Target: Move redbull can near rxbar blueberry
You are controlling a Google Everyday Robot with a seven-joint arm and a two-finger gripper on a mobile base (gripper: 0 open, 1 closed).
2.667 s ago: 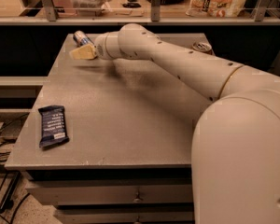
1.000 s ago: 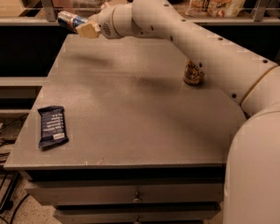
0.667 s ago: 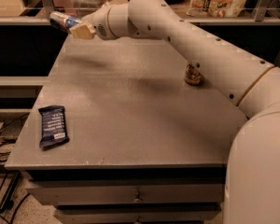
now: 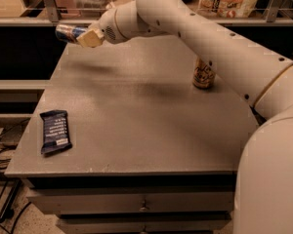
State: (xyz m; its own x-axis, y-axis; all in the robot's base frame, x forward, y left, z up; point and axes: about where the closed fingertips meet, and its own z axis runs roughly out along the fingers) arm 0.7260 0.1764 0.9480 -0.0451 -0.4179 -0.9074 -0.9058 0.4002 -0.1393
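The redbull can (image 4: 68, 32), slim, blue and silver, is held on its side in the air above the table's far left corner. My gripper (image 4: 89, 36) is shut on the can's right end, with cream fingers (image 4: 94, 38) around it. The rxbar blueberry (image 4: 55, 131), a flat dark navy bar with white lettering, lies near the table's left front edge, well below and in front of the can.
A wider gold-orange can (image 4: 203, 73) stands upright at the table's right, partly behind my arm. The grey table (image 4: 136, 116) has drawers under its front edge. A railing and shelves with packages run along the back. Cables lie on the floor at left.
My gripper has lifted the redbull can off the far left of the table and carried it up and a little left. The bar has not moved.
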